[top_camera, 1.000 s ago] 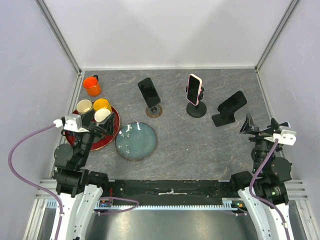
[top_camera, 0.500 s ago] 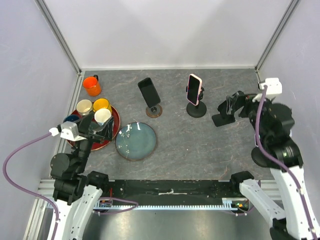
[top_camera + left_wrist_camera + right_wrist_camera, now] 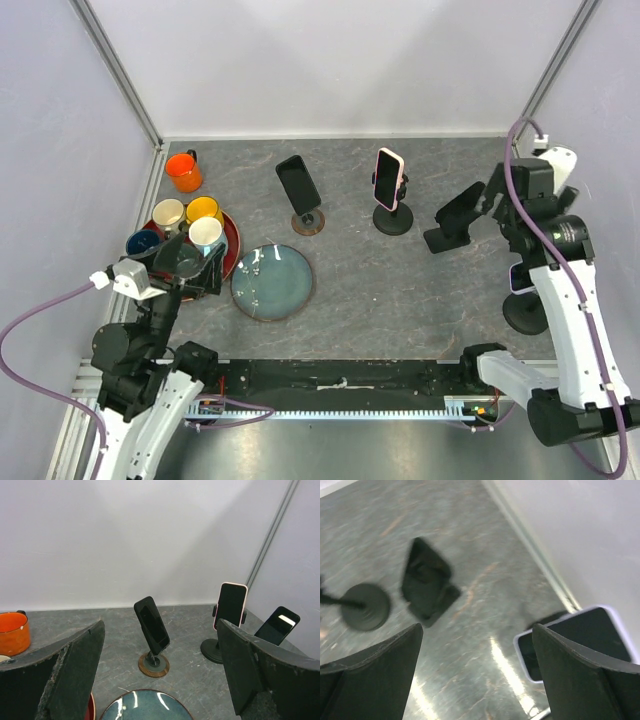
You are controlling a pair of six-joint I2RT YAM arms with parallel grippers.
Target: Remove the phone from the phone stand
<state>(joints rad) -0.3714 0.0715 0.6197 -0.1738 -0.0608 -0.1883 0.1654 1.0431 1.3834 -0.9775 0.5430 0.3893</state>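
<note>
Your surface (image 3: pixel 400 300) carried four phones on stands, and the task did not say which one, so the largest risk was to take the wrong phone. Your left pincer (image 3: pixel 192 262) hung wide and empty over the red tray (image 3: pixel 236 243) with mugs; a careless swing there could push a mug.

Your right pincer (image 3: pixel 492 198) was spread wide too, holding nothing, at the far right, just beside the far-right black phone (image 3: pixel 463 208) leaning on its angular stand. I judge the lilac-cased phone was your target. If you closed only on its top edge, the phone could slip, or the stand could lift with it and tip. The lilac-cased phone (image 3: pixel 520 278), at the near right, stood under your right forearm; a low elbow could knock it.

The right wrist view was blurred, but it showed the dark screen of the lilac-cased phone, which the arm partly hid from above. The left wrist view showed from the front how the pink phone (image 3: pixel 231 605) stood upright and the left black phone (image 3: pixel 151 625) tilted back. The top view showed this lean poorly.
</note>
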